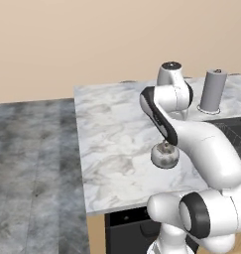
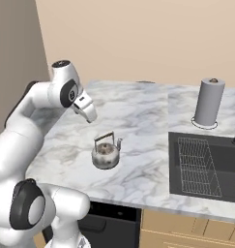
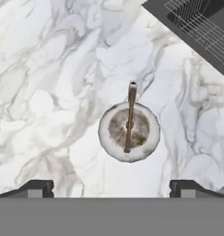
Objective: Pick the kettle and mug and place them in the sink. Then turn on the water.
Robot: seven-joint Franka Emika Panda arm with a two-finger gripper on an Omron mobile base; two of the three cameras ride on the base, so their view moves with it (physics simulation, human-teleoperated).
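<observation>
One squat silvery kettle (image 3: pixel 129 132) with thin arched handle stands upright on the marble desk (image 2: pixel 138 111), bare surface all around, sink (image 2: pixel 206 167) nearby. Gripper (image 3: pixel 111 186) hovers above, released.

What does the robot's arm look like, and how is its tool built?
The arm is made of smooth, rounded white segments with dark grey or black bands at the joints. No cables show, only a few small markings. The tool has two small dark fingers with lighter grey pads.
</observation>
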